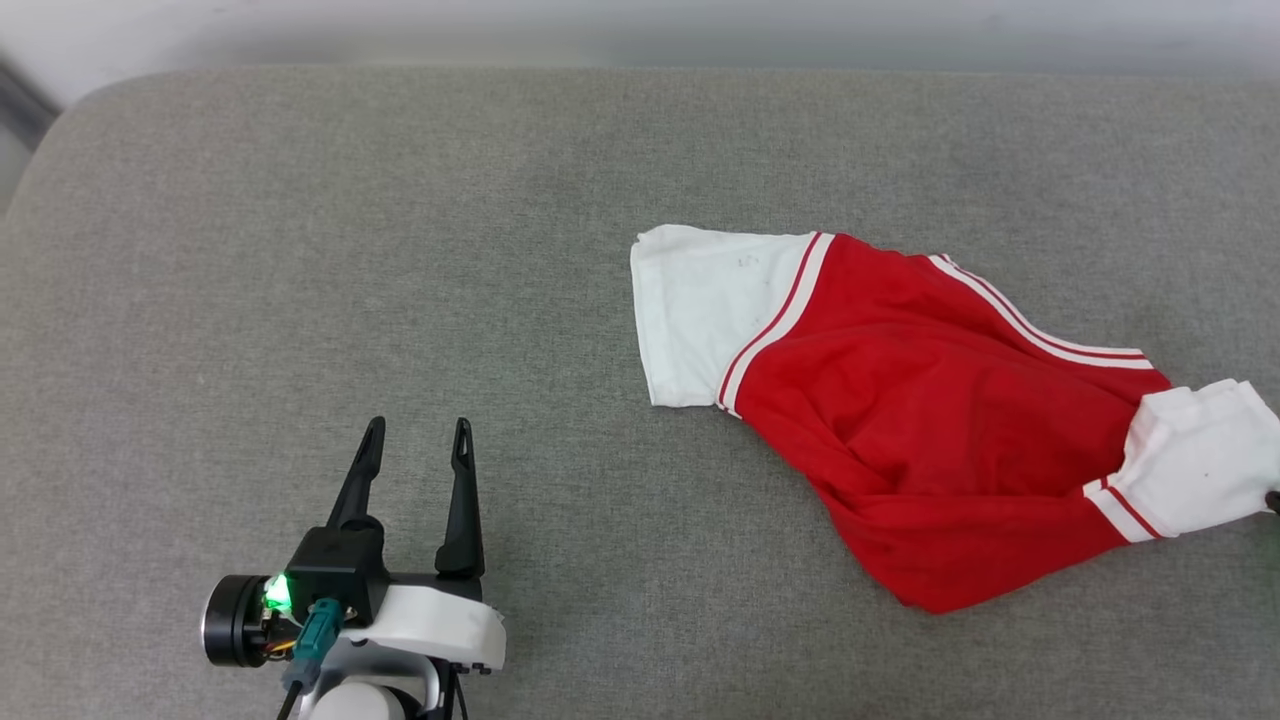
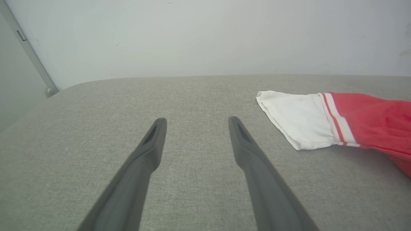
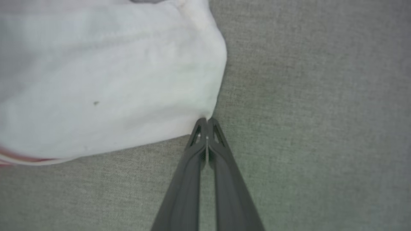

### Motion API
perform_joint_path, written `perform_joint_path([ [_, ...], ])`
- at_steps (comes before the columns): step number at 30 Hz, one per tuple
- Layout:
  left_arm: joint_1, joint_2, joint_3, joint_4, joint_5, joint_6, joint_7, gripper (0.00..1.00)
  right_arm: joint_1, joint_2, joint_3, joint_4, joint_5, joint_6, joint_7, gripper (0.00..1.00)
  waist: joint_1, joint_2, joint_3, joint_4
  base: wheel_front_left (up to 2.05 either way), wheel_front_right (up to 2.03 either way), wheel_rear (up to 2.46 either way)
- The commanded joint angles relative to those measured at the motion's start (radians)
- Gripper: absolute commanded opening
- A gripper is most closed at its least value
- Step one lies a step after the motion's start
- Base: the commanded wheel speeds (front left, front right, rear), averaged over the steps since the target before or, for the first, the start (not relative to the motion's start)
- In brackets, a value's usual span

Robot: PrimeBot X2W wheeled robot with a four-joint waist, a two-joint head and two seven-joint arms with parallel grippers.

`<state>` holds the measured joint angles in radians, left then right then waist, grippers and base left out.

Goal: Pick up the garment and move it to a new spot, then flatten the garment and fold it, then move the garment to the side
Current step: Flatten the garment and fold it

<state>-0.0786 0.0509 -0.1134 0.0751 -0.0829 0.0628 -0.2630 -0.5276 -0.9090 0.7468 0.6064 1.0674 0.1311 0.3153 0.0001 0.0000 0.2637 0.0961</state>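
Low over a grey fabric-covered surface (image 1: 400, 200), the right gripper (image 3: 207, 120) has its 2 dark fingers pressed together, tips meeting on the corner of a white sleeve (image 3: 106, 83), where the cloth draws to a point between them. In the head view only a dark speck of that gripper (image 1: 1273, 500) shows at the right border, touching the sleeve's outer edge.

The garment (image 1: 930, 420), a red T-shirt with white short sleeves, lies crumpled on the right half of the surface, stretched roughly from left to right. Its red body is bunched into diagonal folds and tapers to a point toward the robot. 1 sleeve (image 1: 700, 310) lies flat at the left end, joined to the red cloth by red-and-white striped trim (image 1: 775, 320). The other sleeve (image 1: 1190, 450), the one held, sits rumpled at the right end. A second line of striped trim runs along the far edge of the red cloth.

The left gripper (image 1: 418, 428) hovers at the lower left, well apart from the shirt, its 2 fingers spread wide and holding nothing. A green light (image 1: 275, 590) glows on its wrist. From the left wrist camera, the spread fingers (image 2: 154, 144) point across bare grey fabric toward a pale wall (image 2: 192, 38), with the flat sleeve (image 2: 298, 118) off to their right.
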Motion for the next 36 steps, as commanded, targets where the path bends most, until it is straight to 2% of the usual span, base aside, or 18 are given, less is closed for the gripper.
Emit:
perform_joint_path([
  [1, 0.007, -0.001, 0.000, 0.005, -0.003, 0.006, -0.003, 1.00, 0.037, 0.025, -0.004, 0.034, 0.003, -0.001, -0.001, 0.00, -0.0001, 0.0000, -0.008, 0.004, 0.00, 0.00, 0.00],
  [4, 0.015, -0.001, 0.007, 0.010, 0.000, 0.007, -0.003, 1.00, 0.044, 0.053, -0.025, 0.041, 0.000, -0.001, -0.035, 0.00, -0.0001, 0.0000, -0.025, -0.003, 0.00, 0.00, 0.00],
  [5, 0.018, -0.001, 0.010, 0.011, 0.003, 0.005, -0.003, 1.00, 0.038, 0.057, -0.035, 0.038, -0.008, -0.001, -0.057, 0.13, -0.0001, 0.0000, -0.034, -0.007, 0.00, 0.00, 0.00],
  [6, 0.024, -0.001, 0.012, 0.013, 0.006, 0.003, -0.003, 1.00, 0.033, 0.057, -0.041, 0.033, -0.020, -0.001, -0.074, 0.67, -0.0001, 0.0000, -0.042, -0.011, 0.00, 0.00, 0.00],
  [7, 0.029, -0.001, 0.012, 0.017, 0.009, 0.000, -0.003, 1.00, 0.029, 0.054, -0.048, 0.028, -0.037, -0.001, -0.099, 1.00, -0.0001, 0.0000, -0.051, -0.015, 0.00, 0.00, 0.00],
  [14, 0.020, 0.011, 0.041, 0.030, 0.029, -0.024, -0.003, 1.00, 0.013, 0.060, -0.141, -0.016, -0.192, -0.001, -0.324, 1.00, -0.0001, 0.0000, -0.109, -0.043, 0.00, 0.00, 0.00],
  [19, -0.022, 0.043, 0.064, 0.038, 0.042, -0.045, -0.003, 1.00, 0.021, 0.142, -0.294, -0.043, -0.356, -0.001, -0.510, 1.00, -0.0001, 0.0000, -0.128, -0.066, 0.00, 0.00, 0.00],
  [24, -0.103, 0.095, 0.072, 0.079, 0.057, -0.081, -0.003, 1.00, 0.083, 0.299, -0.520, -0.123, -0.583, -0.001, -0.577, 1.00, -0.0001, 0.0000, -0.127, -0.082, 0.00, 0.00, 0.00],
  [29, -0.215, 0.145, 0.060, 0.142, 0.070, -0.119, -0.003, 1.00, 0.212, 0.501, -0.745, -0.351, -0.812, -0.001, -0.580, 1.00, -0.0001, 0.0000, -0.111, -0.093, 0.00, 0.00, 0.00],
  [33, -0.331, 0.172, 0.029, 0.214, 0.065, -0.153, 0.024, 1.00, 0.312, 0.632, -0.816, -0.526, -0.930, -0.001, -0.580, 1.00, -0.0001, 0.0000, -0.090, -0.098, 0.00, 0.00, 0.00],
  [36, -0.435, 0.185, -0.004, 0.254, 0.045, -0.175, 0.070, 1.00, 0.358, 0.700, -0.846, -0.644, -0.979, -0.001, -0.580, 1.00, -0.0001, 0.0000, -0.068, -0.101, 0.00, 0.00, 0.00],
])
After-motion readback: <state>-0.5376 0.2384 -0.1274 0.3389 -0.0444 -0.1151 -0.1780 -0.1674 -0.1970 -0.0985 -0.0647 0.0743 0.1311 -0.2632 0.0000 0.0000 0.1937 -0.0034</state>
